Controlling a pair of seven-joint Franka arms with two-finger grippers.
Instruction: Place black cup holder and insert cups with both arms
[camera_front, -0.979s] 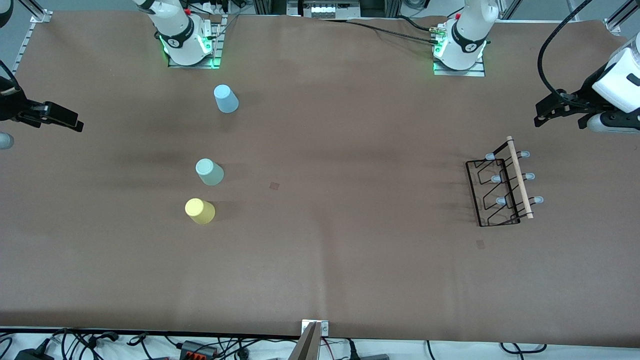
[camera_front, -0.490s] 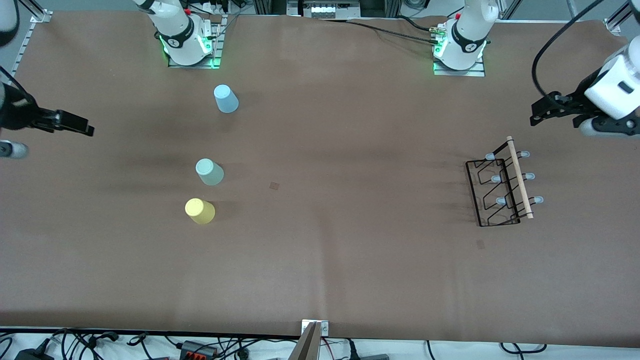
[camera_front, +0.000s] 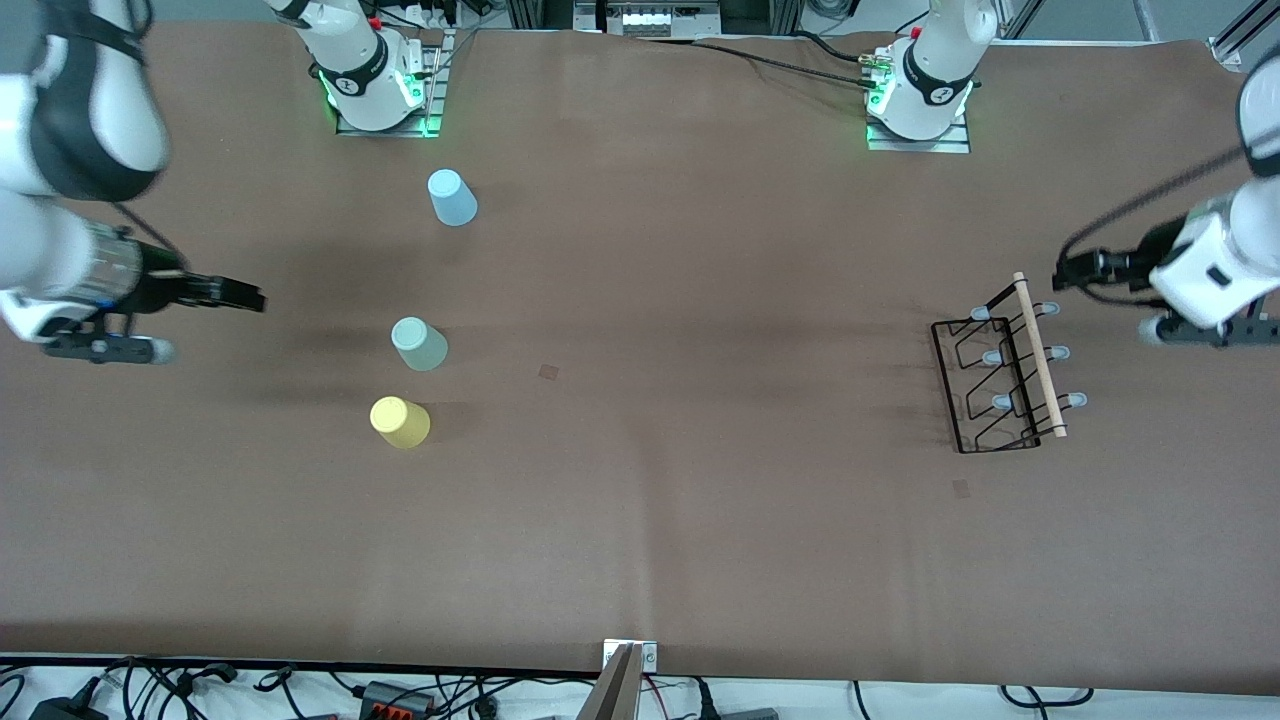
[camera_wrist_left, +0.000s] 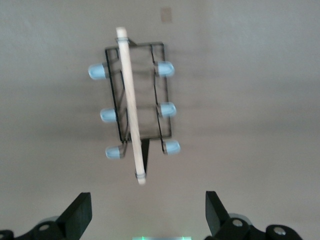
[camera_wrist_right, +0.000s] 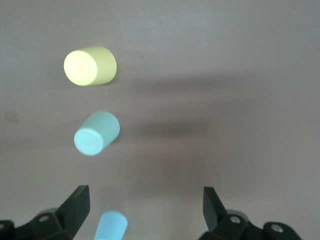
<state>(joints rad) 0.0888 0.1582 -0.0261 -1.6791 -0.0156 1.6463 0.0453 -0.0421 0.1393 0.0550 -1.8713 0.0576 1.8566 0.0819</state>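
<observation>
The black cup holder (camera_front: 1037, 352) stands on the brown table toward the left arm's end, its wooden rod on top; the left wrist view shows the holder (camera_wrist_left: 131, 105) with its pale blue pegs. My left gripper (camera_front: 1075, 270) hangs open and empty in the air beside the rod's end; the left gripper (camera_wrist_left: 147, 210) touches nothing. Three cups stand base up toward the right arm's end: light blue (camera_front: 452, 197), pale green (camera_front: 419, 343), yellow (camera_front: 400, 421). My right gripper (camera_front: 240, 297) is open and empty, clear of the green cup (camera_wrist_right: 97, 132), the yellow cup (camera_wrist_right: 90, 66) and the blue cup (camera_wrist_right: 111, 227).
Both arm bases (camera_front: 375, 90) (camera_front: 920, 100) are bolted along the table's edge farthest from the front camera. Cables (camera_front: 400, 695) and a metal bracket (camera_front: 630, 655) lie along the nearest edge. Two small dark marks (camera_front: 549, 371) (camera_front: 961, 488) show on the table cover.
Both arms have swung in over the table. The left gripper has come closer to the holder's rod end, and the right gripper has moved toward the green cup. Cups and holder have not moved.
</observation>
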